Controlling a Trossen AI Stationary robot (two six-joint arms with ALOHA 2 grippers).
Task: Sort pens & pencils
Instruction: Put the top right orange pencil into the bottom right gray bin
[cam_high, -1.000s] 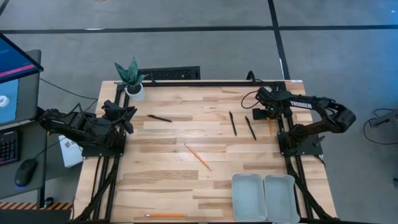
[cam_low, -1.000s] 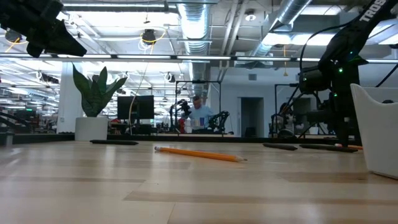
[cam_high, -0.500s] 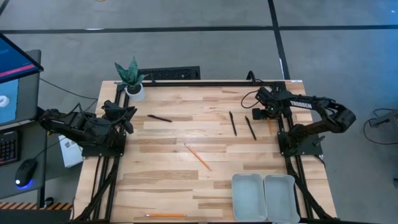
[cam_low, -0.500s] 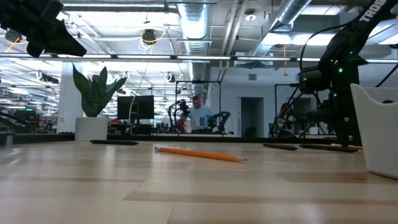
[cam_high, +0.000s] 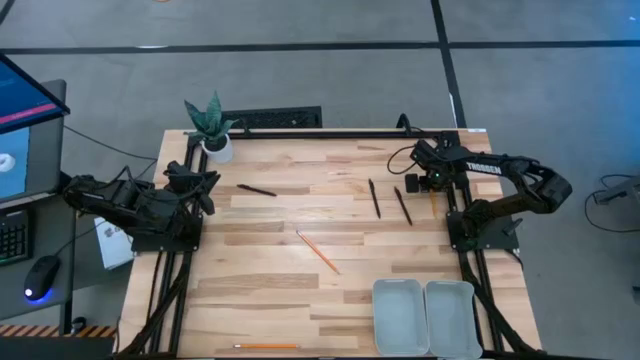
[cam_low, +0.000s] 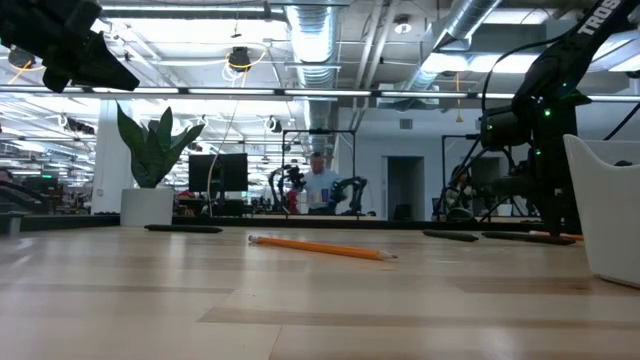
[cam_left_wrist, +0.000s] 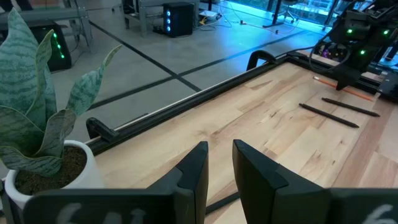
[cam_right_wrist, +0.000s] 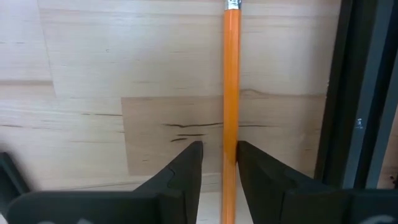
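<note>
Room: a workshop hall with ceiling ducts and strip lights shows beyond the far edge in the low view; a person (cam_low: 322, 186) stands far back among other equipment.
Surface: a pale wooden surface (cam_high: 270, 290) with a dark frame along its sides.
Plant: a potted plant (cam_high: 212, 126) stands at the far left corner.
Trays: two pale trays (cam_high: 424, 316) sit side by side at the near right edge, touching each other.
Pens: two black pens (cam_high: 388, 201) lie nearly parallel right of centre toward the far side; a third black pen (cam_high: 256, 190) lies alone on the far left part, near the left arm.
Pencils: one orange pencil (cam_high: 318, 252) lies diagonally near the middle of the surface; a second (cam_high: 267, 346) lies along the near edge, left of the trays; a third (cam_right_wrist: 231, 93) lies at the far right, beside the dark frame rail.
Right hand: the right hand (cam_right_wrist: 219, 168) is low over the far right part of the surface, its fingers standing narrow on either side of that third pencil, close to it; whether they already press it I cannot tell.
Left hand: the left hand (cam_left_wrist: 219, 168) hangs above the far left edge, beside the plant, fingers nearly together with a slim gap and nothing between them.
</note>
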